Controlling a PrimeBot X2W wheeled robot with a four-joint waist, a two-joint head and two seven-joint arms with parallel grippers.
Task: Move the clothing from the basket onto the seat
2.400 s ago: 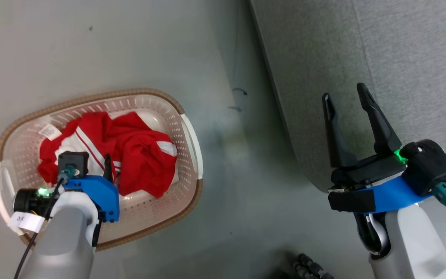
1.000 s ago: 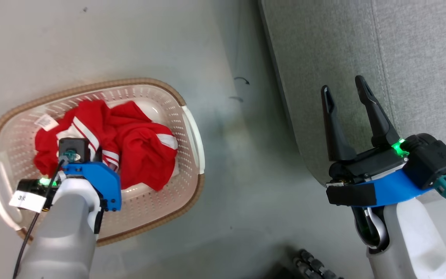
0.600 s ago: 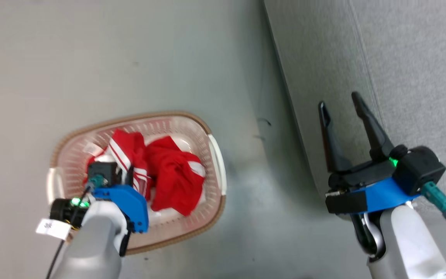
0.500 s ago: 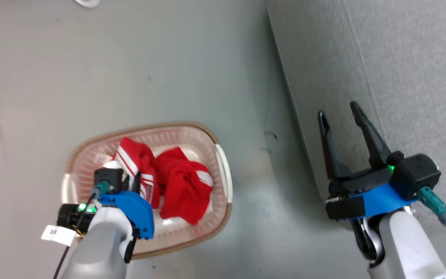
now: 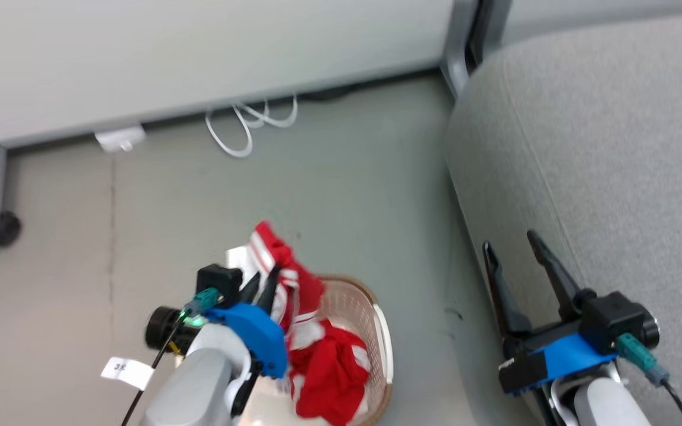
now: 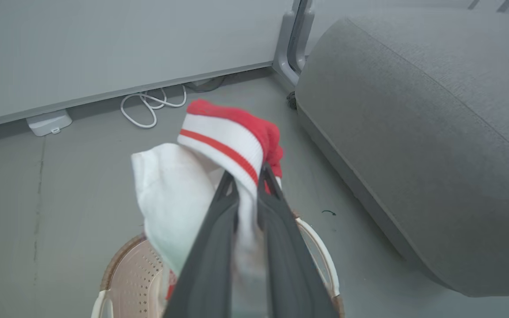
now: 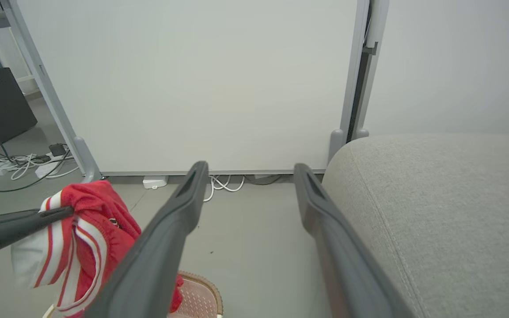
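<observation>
My left gripper is shut on a red and white garment of the clothing, lifted above the basket, with its lower part trailing down into it. In the left wrist view the striped white cuff sticks out past the closed gripper. More red clothing lies in the basket. My right gripper is open with nothing in it, beside the front edge of the grey seat. The right wrist view shows the held garment at lower left and the seat at right.
A pale panel on metal legs stands behind, with a caster at the left and a post by the seat. White cable loops and a white adapter lie on the grey floor at the panel's foot.
My left gripper has closed on a garment and raised it out of the basket. The head camera has tilted up, so the basket now sits low. My right gripper stays open.
</observation>
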